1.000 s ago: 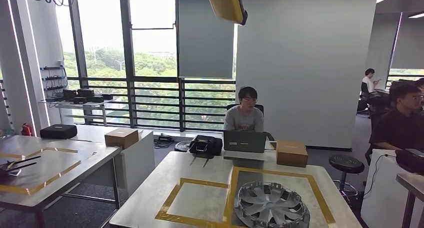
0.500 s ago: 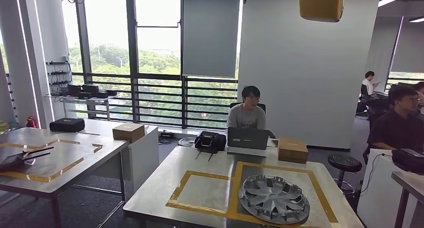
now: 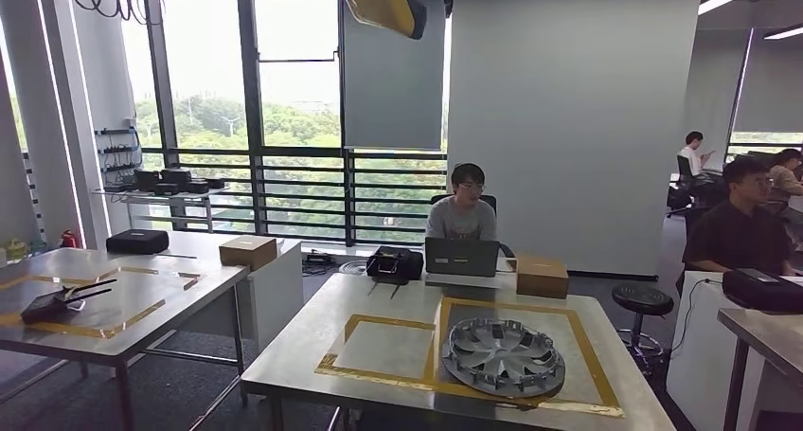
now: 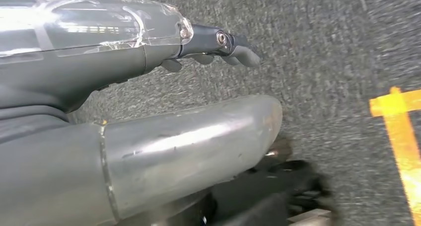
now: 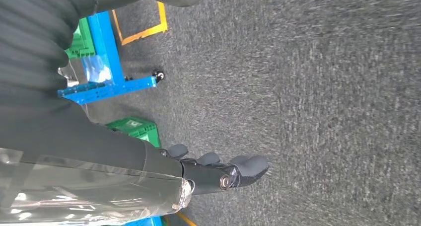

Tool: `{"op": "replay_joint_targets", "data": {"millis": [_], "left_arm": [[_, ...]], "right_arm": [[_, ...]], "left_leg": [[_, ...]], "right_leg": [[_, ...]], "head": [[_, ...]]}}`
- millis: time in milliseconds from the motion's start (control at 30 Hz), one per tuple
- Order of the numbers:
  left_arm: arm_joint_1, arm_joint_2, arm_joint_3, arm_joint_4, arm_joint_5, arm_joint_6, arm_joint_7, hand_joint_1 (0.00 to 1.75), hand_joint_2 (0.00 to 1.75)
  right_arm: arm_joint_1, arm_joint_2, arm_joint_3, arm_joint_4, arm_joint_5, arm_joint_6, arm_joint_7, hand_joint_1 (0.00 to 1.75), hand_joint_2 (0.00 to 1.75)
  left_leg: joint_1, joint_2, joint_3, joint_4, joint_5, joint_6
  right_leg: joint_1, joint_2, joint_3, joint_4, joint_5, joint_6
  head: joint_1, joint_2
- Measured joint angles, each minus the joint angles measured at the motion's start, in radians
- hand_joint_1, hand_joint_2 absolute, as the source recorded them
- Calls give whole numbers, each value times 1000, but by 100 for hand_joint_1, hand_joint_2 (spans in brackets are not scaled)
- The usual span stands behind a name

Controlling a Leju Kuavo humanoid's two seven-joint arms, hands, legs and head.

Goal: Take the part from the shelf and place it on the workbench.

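Left hand point(image 4: 213, 44): fingers point(image 4: 241, 54) extended, slightly apart, clamped on nothing; it hangs above grey carpet point(image 4: 327, 62), with a yellow floor tape mark point(image 4: 399, 131) well apart from it

Right hand point(image 5: 218, 174): fingers point(image 5: 248, 166) likewise extended and apart, holding nothing, hanging over the same carpet. Near it stand a blue wheeled shelf frame point(image 5: 106, 62) and green crates point(image 5: 136, 129); yellow floor tape point(image 5: 146, 27) lies beyond the frame

Part: a silver wheel cover point(image 3: 504, 357) lies flat on the near desk point(image 3: 398, 303), inside the larger of two yellow-taped rectangles point(image 3: 578, 355), toward its front left corner. Neither hand is near it

Rest of that desk: a laptop point(image 3: 461, 258), a black case point(image 3: 394, 263) and a cardboard box point(image 3: 542, 276) along the far edge. A person point(image 3: 462, 208) sits behind the laptop

A second desk point(image 3: 114, 303) to the left carries a black device point(image 3: 57, 303), taped outlines, and another box point(image 3: 248, 252). More seated persons point(image 3: 743, 227) are at the right, with a stool point(image 3: 642, 303) between them and the near desk
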Motion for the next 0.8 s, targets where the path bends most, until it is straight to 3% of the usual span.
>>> {"op": "replay_joint_targets", "data": {"millis": [67, 100, 167, 233, 333, 367, 400, 433, 533, 600, 633, 667, 733, 800], "left_arm": [[-3, 1, -3, 0, 4, 0, -4, 0, 0], [-4, 2, -3, -1, 7, 0, -6, 0, 0], [-4, 2, -4, -1, 13, 0, -8, 0, 0], [-3, 2, -4, -1, 18, 0, -9, 0, 0], [-2, 2, -4, -1, 21, 0, -8, 0, 0], [-2, 2, -4, -1, 21, 0, -8, 0, 0], [-1, 2, -4, -1, 21, 0, -8, 0, 0], [0, 2, -4, -1, 21, 0, -9, 0, 0], [1, 2, -4, -1, 21, 0, -13, 0, 0], [1, 3, -4, -1, 21, 0, -16, 0, 0], [1, 3, -4, -1, 21, 0, -18, 0, 0], [0, 3, -4, -1, 21, 0, -19, 0, 0], [-1, 2, -4, -1, 20, 0, -19, 0, 0], [1, 2, -5, -1, 12, 0, -18, 0, 0]], "right_arm": [[-1, 2, 1, 1, 0, -2, -9, 0, 175], [-1, 2, 1, 1, 0, -3, -13, 0, 175], [0, 3, 3, 2, 0, -6, -20, 0, 87], [2, 4, 5, 3, -5, -10, -23, 0, 0], [4, 4, 6, 5, -19, -15, -24, 0, 0], [4, 4, 6, 6, -24, -17, -24, 0, 0], [4, 4, 6, 7, -29, -20, -24, 0, 0], [5, 5, 6, 8, -35, -22, -24, 0, 0], [-1, 4, 6, 10, -50, -26, -23, 0, 0], [-7, 4, 6, 10, -56, -27, -23, 0, 0], [-7, 4, 6, 10, -58, -27, -23, 0, 0], [-5, 4, 6, 10, -60, -27, -23, 0, 0], [1, 3, 6, 11, -63, -26, -20, 0, 0], [1, 3, 6, 13, -65, -25, -16, 0, 0]], "left_leg": [[-4, -1, 76, -115, -28, 9], [-7, -1, 90, -143, -42, 13], [-7, -1, 85, -153, -36, 25], [-3, 2, 73, -157, -20, 40], [-2, 8, 45, -156, 2, 47], [-2, 12, 37, -155, 9, 46], [-2, 19, 30, -155, 14, 45], [-3, 27, 26, -155, 18, 43], [-6, 59, 23, -153, 24, 34], [-10, 86, 22, -152, 25, 24], [-10, 100, 23, -152, 26, 19], [-9, 98, 23, -150, 23, 12], [-7, 47, 10, -115, -9, 2], [-6, -7, -41, 0, -80, 0]], "right_leg": [[1, 1, -18, 20, 6, 9], [1, 1, -22, 25, 10, 15], [-3, 2, -25, 29, 16, 26], [-7, 5, -44, 72, -23, 40], [-16, 7, -102, 249, -140, 60], [-18, 6, -110, 290, -158, 63], [-20, 6, -100, 294, -155, 63], [-21, 2, -71, 258, -134, 63], [-14, -47, 55, 46, -59, 49], [-6, -61, 74, -7, -54, 34], [-4, -48, 70, -8, -51, 25], [-5, -37, 68, -10, -46, 18], [-9, -18, 65, -17, -35, 3], [-9, 0, 56, -19, -25, -8]], "head": [[0, 0], [0, 0], [1, 0], [2, 0], [3, 0], [3, 0], [3, 0], [3, 0], [3, 0], [2, 0], [2, 0], [1, 0], [1, 0], [1, 0]]}}
